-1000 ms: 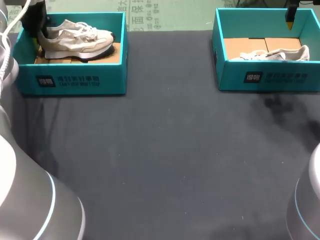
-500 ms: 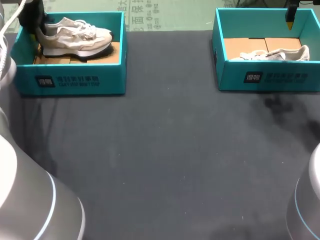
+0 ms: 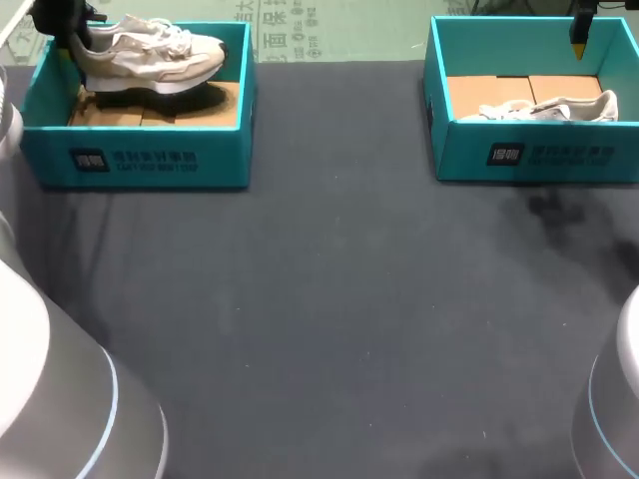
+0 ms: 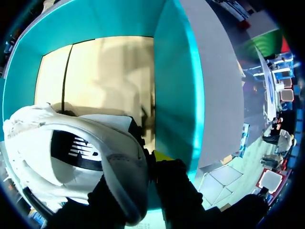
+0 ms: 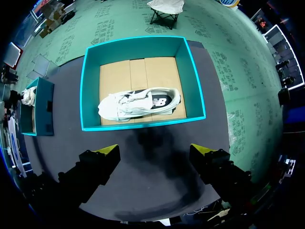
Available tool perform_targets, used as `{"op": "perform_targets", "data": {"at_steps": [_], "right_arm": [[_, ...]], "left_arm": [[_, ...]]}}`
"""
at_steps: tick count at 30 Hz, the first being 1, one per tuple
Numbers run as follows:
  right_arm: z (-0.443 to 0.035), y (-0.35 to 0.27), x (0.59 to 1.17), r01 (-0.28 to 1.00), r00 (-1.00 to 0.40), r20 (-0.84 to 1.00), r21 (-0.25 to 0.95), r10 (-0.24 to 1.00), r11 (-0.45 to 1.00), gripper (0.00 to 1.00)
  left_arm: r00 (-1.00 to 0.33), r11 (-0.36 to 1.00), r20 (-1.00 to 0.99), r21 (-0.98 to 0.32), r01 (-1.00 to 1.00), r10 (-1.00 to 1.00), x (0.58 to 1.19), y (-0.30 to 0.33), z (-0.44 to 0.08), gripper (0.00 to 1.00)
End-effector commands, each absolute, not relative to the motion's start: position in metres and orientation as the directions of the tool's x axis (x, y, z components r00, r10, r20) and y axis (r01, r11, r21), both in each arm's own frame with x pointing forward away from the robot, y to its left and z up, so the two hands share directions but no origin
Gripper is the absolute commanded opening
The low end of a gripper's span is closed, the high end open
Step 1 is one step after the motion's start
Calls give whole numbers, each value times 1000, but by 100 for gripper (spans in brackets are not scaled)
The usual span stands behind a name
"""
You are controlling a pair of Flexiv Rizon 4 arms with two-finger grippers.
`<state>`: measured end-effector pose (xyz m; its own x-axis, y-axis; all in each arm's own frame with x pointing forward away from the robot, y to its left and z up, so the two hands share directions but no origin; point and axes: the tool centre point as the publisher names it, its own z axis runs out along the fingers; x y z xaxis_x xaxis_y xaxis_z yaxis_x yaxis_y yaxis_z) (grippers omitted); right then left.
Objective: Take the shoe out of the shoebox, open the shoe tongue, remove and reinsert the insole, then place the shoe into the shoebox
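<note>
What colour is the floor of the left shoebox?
Tan cardboard floor inside the teal shoebox; left wrist view shows it best.

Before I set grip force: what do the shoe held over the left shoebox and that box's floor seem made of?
The shoe: soft off-white fabric and suede-like panels, matte, with a dark, probably rubber outsole. The shoebox floor: brown cardboard, matte, flap seams showing.

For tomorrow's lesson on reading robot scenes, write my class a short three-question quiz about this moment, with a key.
1. Which hand grips a shoe by the heel? A: left. B: right.
2. True or false: the right hand is open.
3. Fill in: the other shoe lies ___ the right shoebox.
Key: 1: A, the left hand. 2: true. 3: inside.
</note>
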<state>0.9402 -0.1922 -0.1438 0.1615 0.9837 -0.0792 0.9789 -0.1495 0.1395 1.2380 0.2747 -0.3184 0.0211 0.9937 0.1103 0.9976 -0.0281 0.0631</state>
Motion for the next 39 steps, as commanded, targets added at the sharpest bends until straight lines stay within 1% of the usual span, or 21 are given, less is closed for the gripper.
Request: {"op": "perform_targets", "data": {"at_steps": [1, 5, 12, 14, 19, 24, 27, 32, 39], "right_arm": [[-144, -192, 940, 979, 162, -80, 140, 984, -150, 100], [-144, -192, 940, 979, 162, -80, 140, 984, -150, 100], [-144, -192, 940, 979, 162, -80, 140, 984, -150, 100], [-144, -192, 940, 979, 162, -80, 140, 984, -150, 100], [-144, -192, 940, 979, 162, -80, 140, 984, -150, 100], [-144, -192, 940, 979, 162, -80, 140, 984, -150, 100], [-144, -192, 940, 979, 162, -80, 140, 984, -150, 100], [-144, -192, 940, 979, 162, -80, 140, 984, -150, 100], [-144, -192, 940, 979, 162, -80, 140, 984, -150, 100]], "left_arm": [[30, -39, 97, 94, 995, 995, 1219, 274, -274, 0], [41, -51, 93, 104, 993, 995, 1212, 271, -251, 0], [41, -54, 118, 103, 993, 992, 1197, 269, -234, 0], [42, -54, 116, 101, 993, 992, 1190, 268, -222, 0], [47, -64, 123, 134, 989, 991, 1177, 268, -199, 0], [46, -73, 154, 173, 982, 987, 1146, 271, -170, 0], [41, -69, 160, 174, 982, 986, 1123, 269, -156, 0], [7, -40, 193, 165, 986, 981, 1077, 258, -142, 0], [16, -54, 202, 183, 982, 979, 1003, 238, -130, 0]]}}
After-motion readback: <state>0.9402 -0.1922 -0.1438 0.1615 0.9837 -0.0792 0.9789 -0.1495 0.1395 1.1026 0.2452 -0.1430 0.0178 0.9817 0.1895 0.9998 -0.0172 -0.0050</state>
